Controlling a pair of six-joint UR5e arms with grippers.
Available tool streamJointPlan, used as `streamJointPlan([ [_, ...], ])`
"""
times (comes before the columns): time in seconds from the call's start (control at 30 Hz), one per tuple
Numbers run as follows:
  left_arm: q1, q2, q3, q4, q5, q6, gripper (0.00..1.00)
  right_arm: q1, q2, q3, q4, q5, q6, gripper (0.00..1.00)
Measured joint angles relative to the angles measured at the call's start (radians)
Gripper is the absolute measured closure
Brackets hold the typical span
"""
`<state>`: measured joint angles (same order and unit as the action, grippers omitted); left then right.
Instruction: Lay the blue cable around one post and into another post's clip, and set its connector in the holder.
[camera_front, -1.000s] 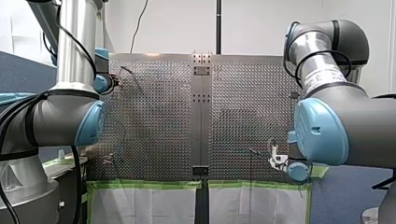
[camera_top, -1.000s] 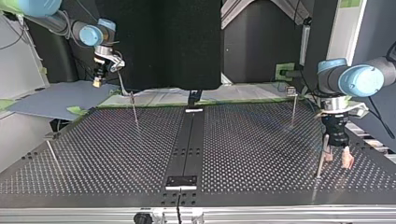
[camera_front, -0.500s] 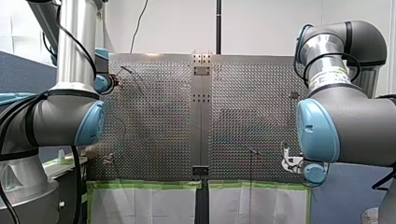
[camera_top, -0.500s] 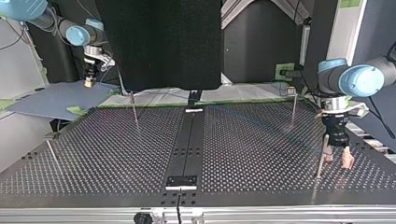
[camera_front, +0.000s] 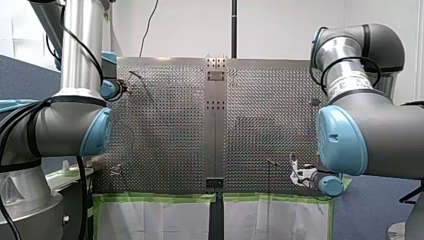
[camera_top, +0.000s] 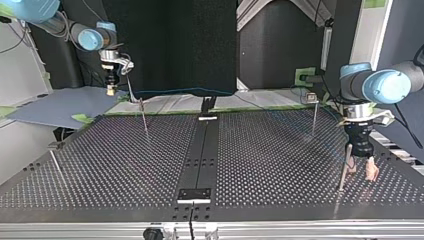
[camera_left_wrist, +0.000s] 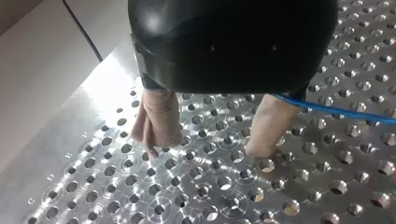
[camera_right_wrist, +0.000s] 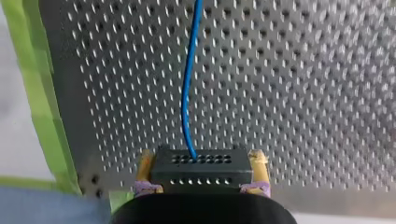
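Since the frame half a second back, my right gripper (camera_top: 110, 90) has returned from the top view's far left toward its middle. The blue cable (camera_top: 185, 91) now shows as a stretched line above the far edge of the surface (camera_top: 260, 165).

At the top view's left, this gripper hangs beyond that far edge, pads clamped on the connector (camera_right_wrist: 201, 166). The grip takes the connector by its short ends. Its long axis therefore lies crosswise between the pads, and its cable face points ahead, away from the wrist. The cable leaves that face and runs ahead with a slight bend. I judge the tension keeps it raised for routing around the nearby post (camera_top: 144, 117).

At the view's right, my left gripper (camera_top: 361, 169) stands pointing down, just beside another post (camera_top: 343, 172). Its beige fingers (camera_left_wrist: 159, 121) are apart, tips touching the surface, and the cable passes against one finger. I judge this holds the cable's other run low beside that post.
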<state>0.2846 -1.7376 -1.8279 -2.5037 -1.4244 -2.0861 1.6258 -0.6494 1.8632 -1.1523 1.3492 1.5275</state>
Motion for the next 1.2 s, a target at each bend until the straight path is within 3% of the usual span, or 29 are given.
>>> streamJointPlan([
  [0.33, -0.004, 0.000, 0.000, -0.019, -0.001, -0.013, 0.00, 0.008, 0.002, -0.009, 0.025, -0.092, -0.002, 1.00],
  [0.43, -0.004, 0.000, 0.000, -0.023, -0.002, -0.016, 0.00, 0.009, 0.002, -0.009, 0.027, -0.105, -0.002, 1.00],
  [0.7, -0.006, 0.006, 0.000, -0.079, -0.049, -0.072, 0.00, 0.011, 0.003, -0.009, 0.031, -0.108, -0.002, 1.00],
  [0.87, -0.008, 0.041, 0.000, -0.128, -0.073, -0.122, 0.00, 0.012, 0.004, -0.009, 0.032, -0.107, 0.001, 1.00],
  [1.0, -0.013, 0.072, 0.000, -0.142, -0.063, -0.160, 0.00, 0.012, 0.004, -0.009, 0.032, -0.105, 0.002, 1.00],
  [1.2, -0.026, 0.084, -0.007, -0.142, -0.012, -0.220, 0.00, 0.014, 0.004, -0.009, 0.039, -0.104, 0.001, 1.00],
])
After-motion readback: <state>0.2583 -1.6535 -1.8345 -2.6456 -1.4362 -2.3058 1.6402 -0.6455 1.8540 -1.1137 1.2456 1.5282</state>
